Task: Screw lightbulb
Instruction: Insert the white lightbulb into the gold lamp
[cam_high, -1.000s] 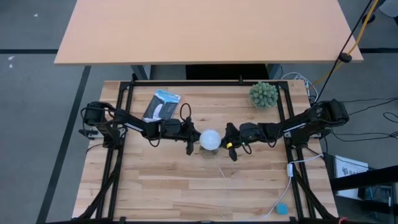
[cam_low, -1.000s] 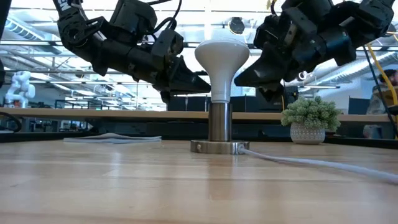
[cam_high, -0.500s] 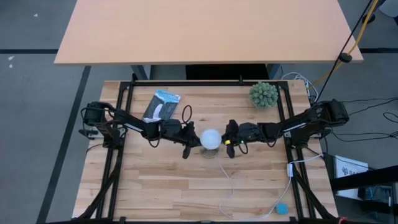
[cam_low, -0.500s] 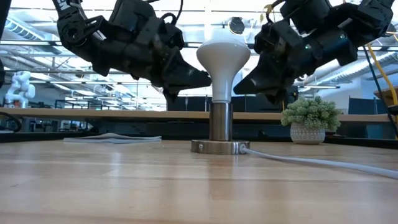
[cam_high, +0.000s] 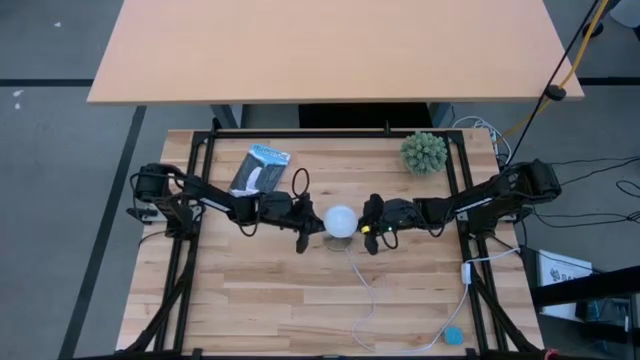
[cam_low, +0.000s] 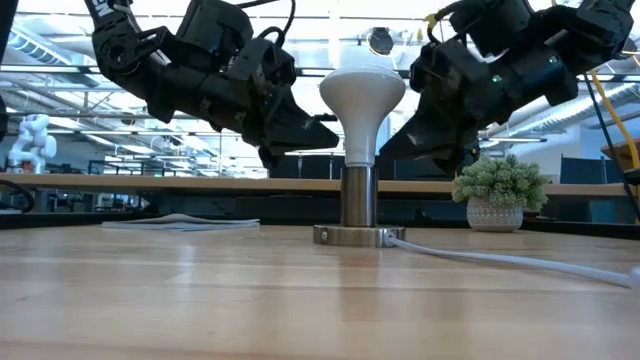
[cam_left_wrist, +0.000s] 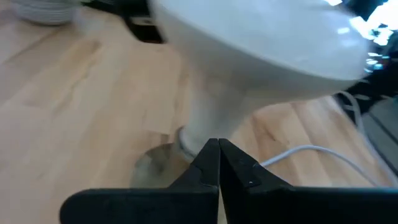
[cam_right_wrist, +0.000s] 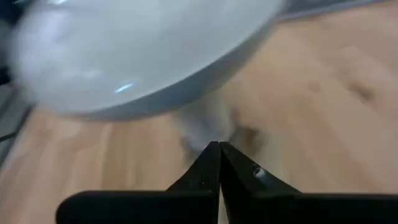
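Fingers (cam_left_wrist: 218, 163) pressed together both sides — lightbulb (cam_low: 362, 108) upright in socket (cam_low: 358, 212).

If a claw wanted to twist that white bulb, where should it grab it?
Probably around the wide dome of the lightbulb, coming in level from either side. It stands upright in the metal socket, so the dome is the exposed, roundest part; the tapering neck beneath offers less hold.

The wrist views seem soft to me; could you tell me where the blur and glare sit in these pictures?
Left wrist view: the lightbulb is smeared, with glare along one rim. Right wrist view: the bulb is blurred too, with one small highlight. Low view: the bulb is sharp against bright windows, and the left gripper and right gripper show as dark silhouettes.
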